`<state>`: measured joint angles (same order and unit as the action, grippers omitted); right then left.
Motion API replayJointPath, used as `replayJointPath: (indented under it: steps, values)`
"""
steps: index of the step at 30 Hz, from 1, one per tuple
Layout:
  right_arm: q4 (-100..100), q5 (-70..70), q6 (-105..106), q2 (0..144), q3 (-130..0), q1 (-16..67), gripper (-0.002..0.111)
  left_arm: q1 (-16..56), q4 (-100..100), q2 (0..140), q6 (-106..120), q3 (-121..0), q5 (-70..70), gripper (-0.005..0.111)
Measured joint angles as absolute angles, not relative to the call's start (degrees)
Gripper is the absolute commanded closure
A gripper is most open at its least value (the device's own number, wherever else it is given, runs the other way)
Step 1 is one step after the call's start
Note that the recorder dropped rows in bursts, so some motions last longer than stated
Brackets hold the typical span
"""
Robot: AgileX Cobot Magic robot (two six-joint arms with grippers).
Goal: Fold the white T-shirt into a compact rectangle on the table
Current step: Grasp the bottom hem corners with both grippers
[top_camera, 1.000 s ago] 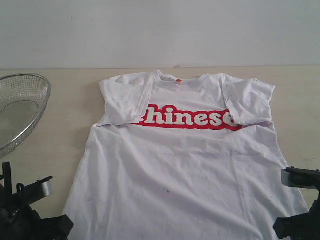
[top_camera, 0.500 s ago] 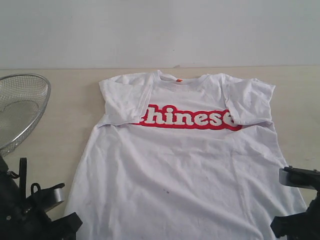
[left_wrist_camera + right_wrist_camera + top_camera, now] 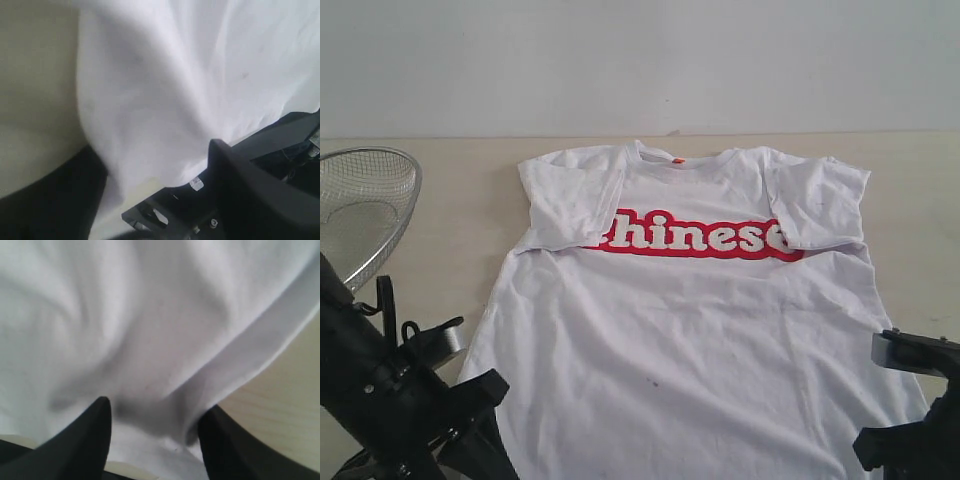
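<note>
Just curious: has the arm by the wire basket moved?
Yes. The left gripper moved up the view, nearer the wire basket, and right toward the white T-shirt.

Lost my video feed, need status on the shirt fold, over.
Left claw, right claw open, straddling bottom hem corners. White T-shirt flat, sleeves folded in. Wire-mesh basket apart, left of shirt.

The white short-sleeved T-shirt (image 3: 690, 340) is soft, matt, creased cloth, the pale beige wood-grain table (image 3: 460, 215) under it looks smooth and dull, and the round wire-mesh basket (image 3: 365, 200) left of it is shiny metal.
</note>
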<state>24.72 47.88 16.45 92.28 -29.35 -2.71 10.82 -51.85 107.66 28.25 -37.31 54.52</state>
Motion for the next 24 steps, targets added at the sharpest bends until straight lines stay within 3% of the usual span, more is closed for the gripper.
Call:
replayJointPath:
  steps: [24]
  values:
    - [25.2, 47.9, 16.9, 92.3, -29.4, -2.7, 0.058, 16.0, -52.5, 107.7, 28.3, -42.1, 51.0, 0.05]
